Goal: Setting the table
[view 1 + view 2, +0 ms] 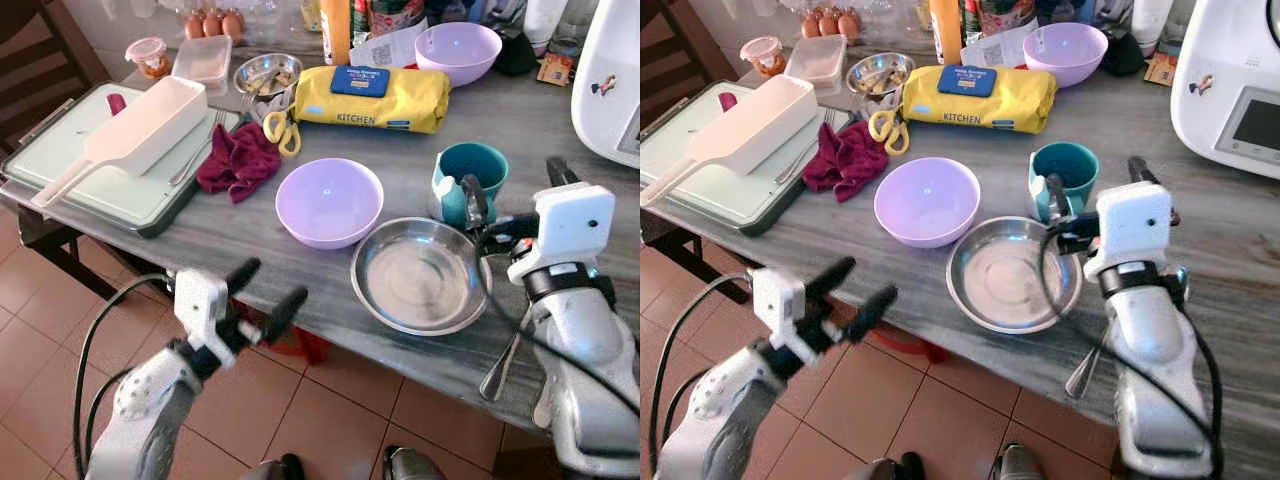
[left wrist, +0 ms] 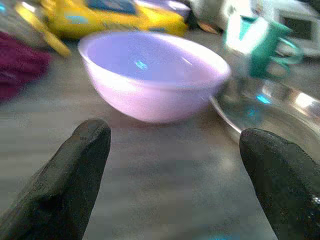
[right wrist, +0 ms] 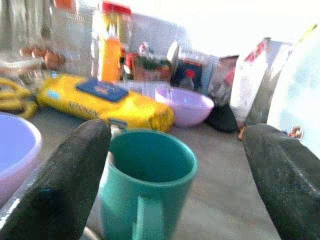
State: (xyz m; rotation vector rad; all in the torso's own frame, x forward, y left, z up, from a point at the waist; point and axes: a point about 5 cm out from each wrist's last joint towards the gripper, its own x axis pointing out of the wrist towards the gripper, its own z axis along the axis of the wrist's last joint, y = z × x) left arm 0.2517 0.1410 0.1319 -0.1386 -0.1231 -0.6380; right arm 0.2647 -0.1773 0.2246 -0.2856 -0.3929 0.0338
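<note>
The left gripper hovered just off the counter edge, jaws apart, facing the nearer lilac bowl. The right gripper hung over the counter with jaws spread wide, just in front and to the right of the teal mug, which stood touching the steel dish; a spoon lay beside that arm.

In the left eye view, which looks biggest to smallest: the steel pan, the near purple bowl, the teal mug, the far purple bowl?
1. Steel pan
2. Near purple bowl
3. Far purple bowl and teal mug: they look alike; the bowl sits farther off, so its rank is unsure.
</note>
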